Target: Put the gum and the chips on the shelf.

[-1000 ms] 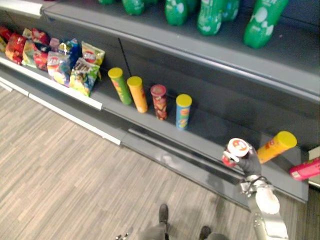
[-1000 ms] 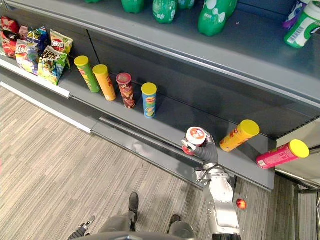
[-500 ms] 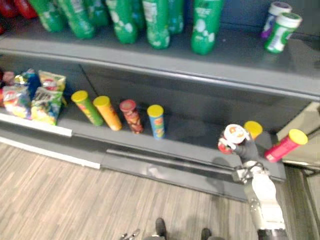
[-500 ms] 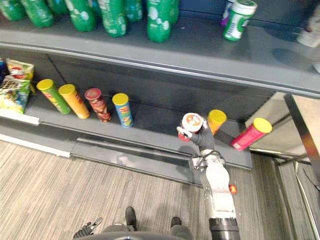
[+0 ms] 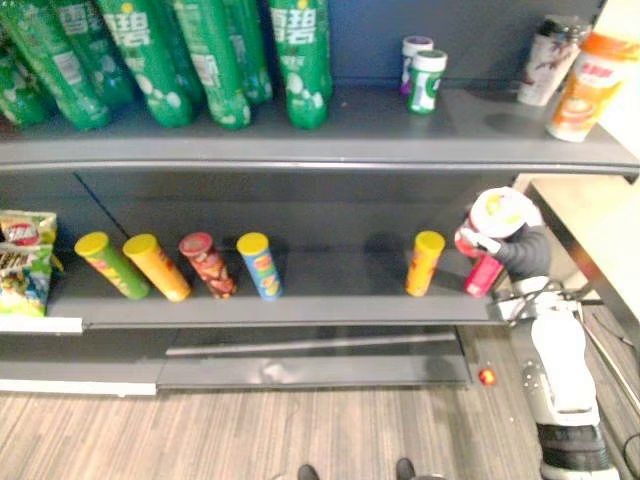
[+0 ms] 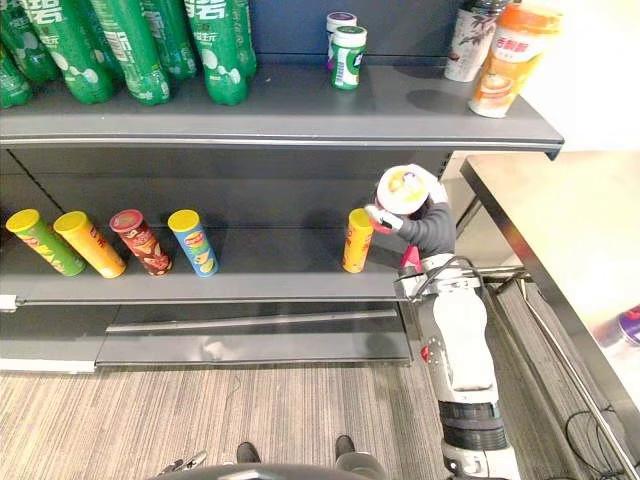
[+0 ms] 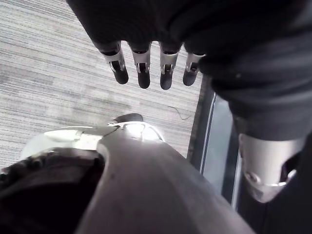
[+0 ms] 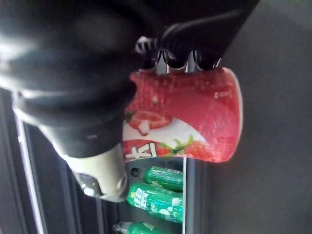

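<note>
My right hand (image 5: 522,250) is shut on a red strawberry-print container (image 8: 195,122) with a white lid (image 6: 405,187). It hangs at the right end of the lower shelf (image 5: 300,308), just under the upper shelf's edge. A yellow-lidded orange chip can (image 5: 424,262) stands to its left, and a pink can (image 5: 482,275) sits partly hidden behind the hand. Two small gum bottles (image 5: 424,79) stand on the upper shelf (image 6: 300,125). Over the floor, my left hand (image 7: 146,68) hangs with straight fingers and holds nothing.
Several chip cans (image 5: 185,267) lean in a row on the lower shelf's left half, with snack bags (image 5: 22,260) at the far left. Green bottles (image 5: 210,55) fill the upper shelf's left; two drink cups (image 6: 505,50) stand at its right end. A steel table (image 6: 560,230) is to the right.
The camera has swung up and to the right. My right hand, still shut on the container, has risen to just under the upper shelf's edge.
</note>
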Robot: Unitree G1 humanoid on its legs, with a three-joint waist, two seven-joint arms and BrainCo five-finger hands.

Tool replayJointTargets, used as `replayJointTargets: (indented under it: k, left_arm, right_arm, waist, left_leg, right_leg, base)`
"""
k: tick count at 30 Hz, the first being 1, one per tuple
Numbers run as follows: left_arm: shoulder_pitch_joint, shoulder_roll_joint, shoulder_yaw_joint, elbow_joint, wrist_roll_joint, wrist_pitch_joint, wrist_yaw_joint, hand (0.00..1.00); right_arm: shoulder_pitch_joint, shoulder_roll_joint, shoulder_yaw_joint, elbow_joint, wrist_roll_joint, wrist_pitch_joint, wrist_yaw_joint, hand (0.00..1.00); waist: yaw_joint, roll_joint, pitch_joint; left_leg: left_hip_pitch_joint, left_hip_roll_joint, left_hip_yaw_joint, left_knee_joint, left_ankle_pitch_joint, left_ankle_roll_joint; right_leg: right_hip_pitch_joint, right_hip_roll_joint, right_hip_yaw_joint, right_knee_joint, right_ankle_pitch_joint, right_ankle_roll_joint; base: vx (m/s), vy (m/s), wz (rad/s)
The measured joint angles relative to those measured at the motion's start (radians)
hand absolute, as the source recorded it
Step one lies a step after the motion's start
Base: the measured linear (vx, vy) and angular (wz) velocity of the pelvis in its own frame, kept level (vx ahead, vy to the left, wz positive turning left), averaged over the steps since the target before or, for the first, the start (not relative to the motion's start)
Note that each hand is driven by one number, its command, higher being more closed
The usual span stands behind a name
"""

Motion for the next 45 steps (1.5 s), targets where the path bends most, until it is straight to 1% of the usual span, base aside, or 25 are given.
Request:
replayJointTargets:
  k: [5, 7, 13, 15, 19, 21, 23, 28, 30, 31, 33, 34, 35, 36, 40, 43, 45]
  left_arm:
    - [0.004, 0.006, -0.012, 0.000, 0.002, 0.001, -0.001, 0.00]
    - [0.003, 0.008, -0.018, 0.000, 0.002, 0.002, -0.001, 0.00]
    - [0.005, 0.009, -0.020, 0.000, 0.002, 0.014, 0.000, 0.00]
    - [0.010, 0.013, -0.031, -0.002, 0.002, 0.014, 0.000, 0.00]
    - [0.012, 0.015, -0.036, -0.001, 0.002, 0.023, 0.000, 0.00]
    - [0.012, 0.016, -0.037, -0.002, 0.001, 0.024, 0.000, 0.00]
    - [0.014, 0.016, -0.037, -0.002, 0.001, 0.027, 0.000, 0.00]
    - [0.018, 0.017, -0.039, -0.001, 0.000, 0.039, 0.000, 0.00]
    - [0.017, 0.018, -0.039, -0.002, -0.002, 0.043, 0.000, 0.00]
    - [0.015, 0.018, -0.040, -0.002, -0.004, 0.044, 0.000, 0.00]
    - [0.012, 0.019, -0.045, -0.001, -0.006, 0.046, 0.000, 0.00]
    - [0.011, 0.020, -0.049, -0.002, -0.008, 0.046, -0.001, 0.00]
    - [0.011, 0.020, -0.049, -0.001, -0.008, 0.047, -0.001, 0.00]
    - [0.010, 0.021, -0.051, -0.002, -0.010, 0.051, -0.001, 0.00]
    - [0.002, 0.022, -0.059, -0.001, -0.010, 0.063, -0.001, 0.00]
    - [0.000, 0.022, -0.059, -0.001, -0.011, 0.067, -0.001, 0.00]
    - [-0.004, 0.023, -0.059, -0.001, -0.011, 0.068, -0.001, 0.00]
  right_arm:
    - [-0.004, -0.009, -0.001, -0.005, 0.008, 0.003, 0.000, 1.00]
    - [-0.026, -0.015, -0.001, -0.005, 0.012, 0.009, -0.001, 1.00]
    - [-0.159, -0.113, -0.012, 0.020, 0.047, 0.013, -0.022, 1.00]
    - [-0.213, -0.147, -0.038, 0.049, 0.068, 0.014, -0.032, 1.00]
    - [-0.283, -0.205, -0.044, 0.104, 0.087, 0.018, -0.062, 1.00]
    - [-0.331, -0.237, -0.044, 0.155, 0.107, 0.034, -0.068, 1.00]
    - [-0.381, -0.248, -0.042, 0.201, 0.122, 0.037, -0.073, 1.00]
    - [-0.472, -0.294, 0.011, 0.291, 0.203, 0.053, -0.089, 1.00]
    - [-0.506, -0.318, 0.042, 0.328, 0.230, 0.071, -0.089, 1.00]
    - [-0.542, -0.329, 0.063, 0.368, 0.261, 0.082, -0.088, 1.00]
    - [-0.581, -0.336, 0.088, 0.419, 0.282, 0.095, -0.087, 1.00]
    - [-0.601, -0.338, 0.098, 0.440, 0.284, 0.110, -0.086, 1.00]
    - [-0.613, -0.338, 0.108, 0.452, 0.285, 0.114, -0.086, 1.00]
    - [-0.632, -0.338, 0.126, 0.468, 0.293, 0.119, -0.085, 1.00]
    - [-0.672, -0.336, 0.159, 0.522, 0.303, 0.124, -0.084, 1.00]
    - [-0.695, -0.316, 0.163, 0.551, 0.302, 0.143, -0.086, 1.00]
    - [-0.708, -0.295, 0.163, 0.580, 0.302, 0.147, -0.086, 1.00]
  waist:
    - [-0.001, -0.007, -0.008]
    - [-0.001, -0.008, -0.008]
    - [0.000, -0.008, -0.011]
    - [0.000, -0.011, -0.021]
    - [0.000, -0.012, -0.021]
    - [0.001, -0.013, -0.021]
    - [0.004, -0.013, -0.022]
    - [0.010, -0.015, -0.023]
    - [0.016, -0.016, -0.024]
    - [0.023, -0.017, -0.024]
    - [0.029, -0.017, -0.024]
    - [0.033, -0.017, -0.024]
    - [0.034, -0.017, -0.024]
    - [0.036, -0.017, -0.024]
    - [0.051, -0.017, -0.023]
    - [0.053, -0.016, -0.023]
    - [0.056, -0.016, -0.023]
  left_leg:
    - [0.007, -0.001, 0.008, -0.001, 0.000, 0.000]
    - [0.007, -0.001, 0.011, -0.001, 0.000, 0.000]
    - [0.028, 0.000, 0.021, -0.001, 0.000, 0.001]
    - [0.028, 0.001, 0.020, -0.001, -0.002, -0.002]
    - [0.027, 0.000, 0.010, -0.001, -0.001, -0.001]
    - [0.027, 0.000, -0.004, -0.001, 0.002, -0.001]
    - [0.024, 0.000, -0.007, -0.001, 0.005, -0.002]
    - [0.018, -0.002, -0.027, -0.001, 0.007, -0.001]
    - [0.013, -0.003, -0.032, -0.001, 0.008, -0.001]
    - [0.007, -0.004, -0.032, -0.001, 0.008, -0.001]
    - [0.006, -0.004, -0.034, -0.001, 0.009, 0.000]
    - [0.006, -0.004, -0.035, -0.001, 0.009, 0.000]
    - [0.006, -0.004, -0.035, -0.001, 0.010, 0.001]
    - [0.005, -0.004, -0.035, -0.001, 0.015, 0.008]
    - [0.005, -0.002, -0.040, -0.001, 0.017, 0.008]
    - [0.005, -0.001, -0.053, -0.001, 0.018, 0.007]
    - [0.003, 0.003, -0.059, -0.001, 0.016, 0.005]
  right_leg:
    - [0.001, -0.001, 0.003, 0.000, 0.010, -0.004]
    - [0.003, -0.001, 0.003, -0.001, 0.018, 0.003]
    - [0.023, -0.001, 0.009, -0.008, 0.029, 0.001]
    - [0.024, -0.001, 0.008, -0.008, 0.029, 0.001]
    - [0.028, -0.001, 0.001, -0.008, 0.029, 0.002]
    - [0.034, -0.003, -0.012, -0.011, 0.026, -0.001]
    - [0.034, -0.003, -0.016, -0.012, 0.022, -0.004]
    - [0.039, -0.008, -0.038, -0.019, 0.020, 0.000]
    - [0.038, -0.010, -0.043, -0.021, 0.020, 0.000]
    - [0.036, -0.010, -0.044, -0.022, 0.024, -0.004]
    - [0.037, -0.011, -0.047, -0.023, 0.030, 0.004]
    - [0.039, -0.011, -0.049, -0.024, 0.030, 0.003]
    - [0.039, -0.011, -0.050, -0.024, 0.033, -0.001]
    - [0.040, -0.011, -0.051, -0.026, 0.034, -0.001]
    - [0.043, -0.009, -0.055, -0.028, 0.036, -0.004]
    - [0.051, -0.008, -0.065, -0.033, 0.036, -0.004]
    - [0.052, -0.004, -0.071, -0.037, 0.034, -0.007]
  base:
    - [0.03, -0.004, -0.07]
    - [0.05, -0.003, -0.04]
    - [0.03, -0.002, -0.05]
    - [0.00, 0.000, 0.00]
    - [-0.01, -0.005, 0.05]
    - [-0.01, -0.008, 0.16]
    - [-0.01, -0.008, 0.09]
    - [0.01, -0.008, 0.11]
    - [0.03, -0.003, 0.08]
    - [0.04, -0.003, 0.03]
    - [0.05, -0.003, 0.03]
    - [0.04, -0.002, 0.03]
    - [0.06, -0.004, 0.02]
    - [0.06, -0.008, 0.01]
    - [0.03, -0.006, 0.02]
    - [0.01, -0.010, 0.08]
    - [0.00, -0.015, 0.10]
